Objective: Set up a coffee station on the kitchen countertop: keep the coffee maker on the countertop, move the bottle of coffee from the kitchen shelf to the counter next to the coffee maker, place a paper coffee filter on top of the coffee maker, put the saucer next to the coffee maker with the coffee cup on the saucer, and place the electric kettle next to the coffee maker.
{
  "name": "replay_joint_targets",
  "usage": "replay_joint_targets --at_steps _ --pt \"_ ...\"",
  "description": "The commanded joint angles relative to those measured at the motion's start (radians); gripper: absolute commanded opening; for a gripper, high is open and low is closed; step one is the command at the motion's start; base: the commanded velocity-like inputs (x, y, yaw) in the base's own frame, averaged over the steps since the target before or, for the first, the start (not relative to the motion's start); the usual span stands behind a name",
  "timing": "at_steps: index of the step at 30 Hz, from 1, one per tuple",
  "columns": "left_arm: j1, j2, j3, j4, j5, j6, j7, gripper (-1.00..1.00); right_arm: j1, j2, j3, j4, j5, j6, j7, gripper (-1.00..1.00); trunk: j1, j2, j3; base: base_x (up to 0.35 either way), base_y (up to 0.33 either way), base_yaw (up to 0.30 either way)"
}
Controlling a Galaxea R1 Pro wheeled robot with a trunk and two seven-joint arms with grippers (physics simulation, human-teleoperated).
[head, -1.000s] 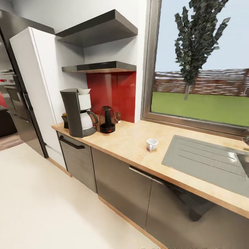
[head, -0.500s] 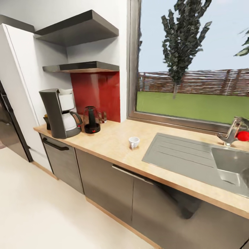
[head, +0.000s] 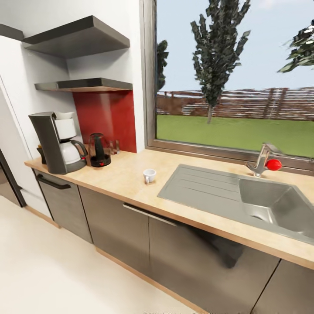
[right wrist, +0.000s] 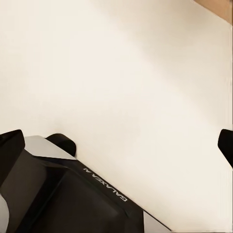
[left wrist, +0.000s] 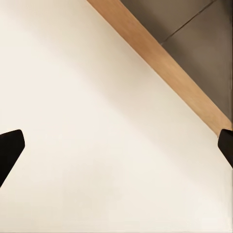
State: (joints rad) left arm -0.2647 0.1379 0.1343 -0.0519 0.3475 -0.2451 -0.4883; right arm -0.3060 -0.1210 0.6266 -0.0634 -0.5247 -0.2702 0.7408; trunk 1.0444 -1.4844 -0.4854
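Fingers of the left gripper stand far apart at the two edges of its wrist view, spread with nothing between them, above the pale floor. Near them runs the wooden plinth under the dark cabinets. The right gripper is spread wide as well, over the same floor, and part of the robot's dark base lies below it.

In the head view the wooden table carries the coffee maker at its left end. A white paper filter sits on top of the machine. The electric kettle stands just beside the coffee maker, in front of the red wall panel. A dark small thing shows behind the coffee maker, but I cannot tell what it is. The white coffee cup stands alone on the table, between the kettle and the sink, well apart from the coffee maker. A tap with a red knob stands behind the sink, under the window. Two dark shelves hang above the coffee maker.
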Motion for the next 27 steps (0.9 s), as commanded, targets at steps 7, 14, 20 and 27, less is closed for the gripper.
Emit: replay_joint_targets --at_steps 7,14,20,27 --pt "-0.001 0.0 0.008 0.001 -0.002 -0.001 -0.006 1.0 -0.001 0.0 0.008 0.0 -0.007 -0.004 0.002 1.0 0.0 -0.001 -0.001 -0.056 -0.072 -0.239" --pt "-0.001 -0.001 0.007 0.001 -0.002 -0.002 -0.006 1.0 -0.001 0.0 0.008 0.0 -0.006 -0.004 0.002 1.0 0.0 -0.001 -0.001 -0.169 -0.199 -0.075" --pt "-0.001 -0.001 0.007 0.002 -0.002 -0.002 -0.006 1.0 -0.001 0.0 0.008 0.0 -0.006 -0.003 0.002 1.0 0.0 -0.001 -0.001 -0.2 -0.238 -0.178" --pt "-0.001 -0.001 0.007 0.003 -0.003 -0.002 -0.006 1.0 -0.001 0.0 0.008 0.0 -0.006 -0.003 0.002 1.0 0.0 -0.001 -0.001 -0.174 -0.255 -0.269"
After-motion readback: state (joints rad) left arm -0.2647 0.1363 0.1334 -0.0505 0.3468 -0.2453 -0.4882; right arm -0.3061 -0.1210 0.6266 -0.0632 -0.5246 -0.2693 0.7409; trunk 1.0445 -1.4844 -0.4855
